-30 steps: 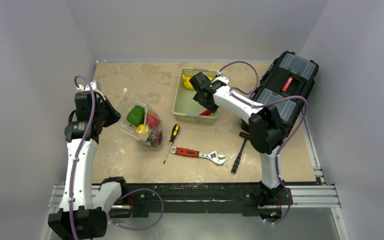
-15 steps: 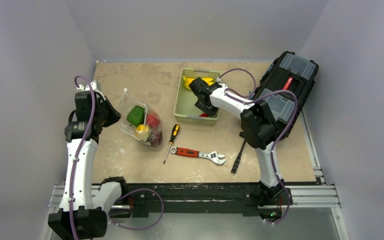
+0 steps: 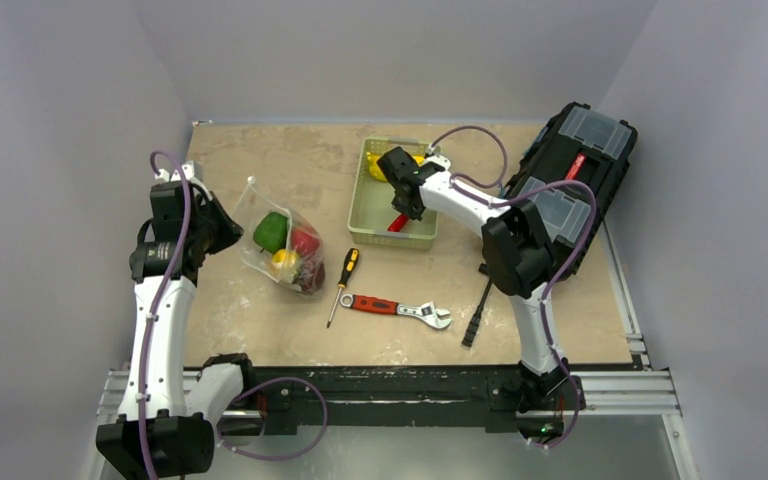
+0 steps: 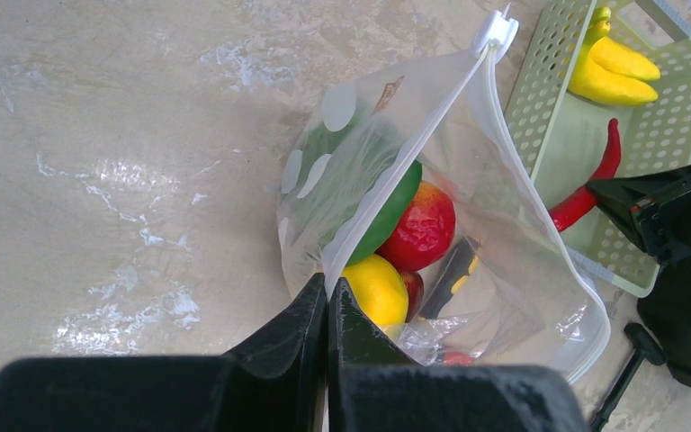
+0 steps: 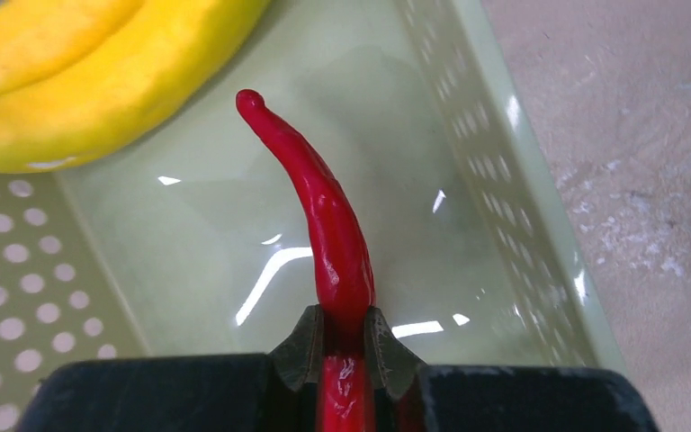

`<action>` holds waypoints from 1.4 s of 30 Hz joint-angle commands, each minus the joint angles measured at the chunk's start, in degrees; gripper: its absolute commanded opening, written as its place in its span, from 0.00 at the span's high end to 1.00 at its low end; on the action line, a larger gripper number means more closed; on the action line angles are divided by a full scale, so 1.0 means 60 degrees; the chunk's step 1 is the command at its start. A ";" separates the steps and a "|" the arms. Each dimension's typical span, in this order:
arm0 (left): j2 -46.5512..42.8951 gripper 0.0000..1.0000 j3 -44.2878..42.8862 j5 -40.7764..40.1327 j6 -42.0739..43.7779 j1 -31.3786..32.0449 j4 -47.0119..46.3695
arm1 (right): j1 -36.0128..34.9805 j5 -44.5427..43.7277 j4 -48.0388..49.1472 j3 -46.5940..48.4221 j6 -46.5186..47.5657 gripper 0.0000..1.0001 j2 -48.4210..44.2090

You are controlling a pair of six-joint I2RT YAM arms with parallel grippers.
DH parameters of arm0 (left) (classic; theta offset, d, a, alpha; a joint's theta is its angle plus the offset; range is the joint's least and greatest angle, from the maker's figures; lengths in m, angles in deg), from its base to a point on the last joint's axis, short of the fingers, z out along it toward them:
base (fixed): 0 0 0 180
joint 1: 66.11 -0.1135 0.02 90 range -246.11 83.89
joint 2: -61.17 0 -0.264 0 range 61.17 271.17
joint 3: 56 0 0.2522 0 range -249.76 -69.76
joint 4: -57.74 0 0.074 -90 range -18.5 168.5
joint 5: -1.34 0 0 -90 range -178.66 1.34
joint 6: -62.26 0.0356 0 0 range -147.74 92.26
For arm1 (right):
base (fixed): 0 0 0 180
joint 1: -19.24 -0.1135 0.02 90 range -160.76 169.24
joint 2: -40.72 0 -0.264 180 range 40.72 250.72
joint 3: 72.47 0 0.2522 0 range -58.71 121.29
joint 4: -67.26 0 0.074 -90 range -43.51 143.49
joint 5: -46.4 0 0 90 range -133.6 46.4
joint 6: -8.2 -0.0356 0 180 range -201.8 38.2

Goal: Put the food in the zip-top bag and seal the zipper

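Right gripper (image 5: 342,346): fingers closed nearly all the way, clamped around the middle of the red chili (image 5: 324,216), long tip sticking out ahead. The chili is inside the green basket (image 5: 495,180), low over its floor, about midway along the counter's (image 3: 260,330) far edge. Bananas (image 5: 99,72) lie just beside the chili's tip in the basket's far end.

Left gripper (image 4: 328,301): fingers pressed together, pinching one lip of the dotted bag (image 4: 522,270) at the zipper (image 4: 418,157). That holds the mouth gaping. The bag sits toward the left edge, partway back, with a green pepper (image 4: 387,216), red apple (image 4: 425,227) and lemon (image 4: 376,286) already inside.

Step in hand, by my read: carry the chili to the bag.
- Lift straight up first so the tip clears the basket wall.
- The grip is at the middle only, so the chili may pivot; move smoothly.
- Come in over the open mouth and lead with the tip between the two lips.
- Open the fingers only once most of the chili is past the zipper.
- The screwdriver (image 3: 343,285) lies just right of the bag; stay above it.
- The left side should hold its pinch so the mouth does not collapse.

The bananas are not yet bagged and the zipper is not yet sealed.
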 commanded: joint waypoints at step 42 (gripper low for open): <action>-0.0475 1.00 0.0360 0.0440 0.0279 -0.0057 -0.0742 | -0.4800 0.2998 1.2030 -0.3659 0.5403 1.00 -0.4260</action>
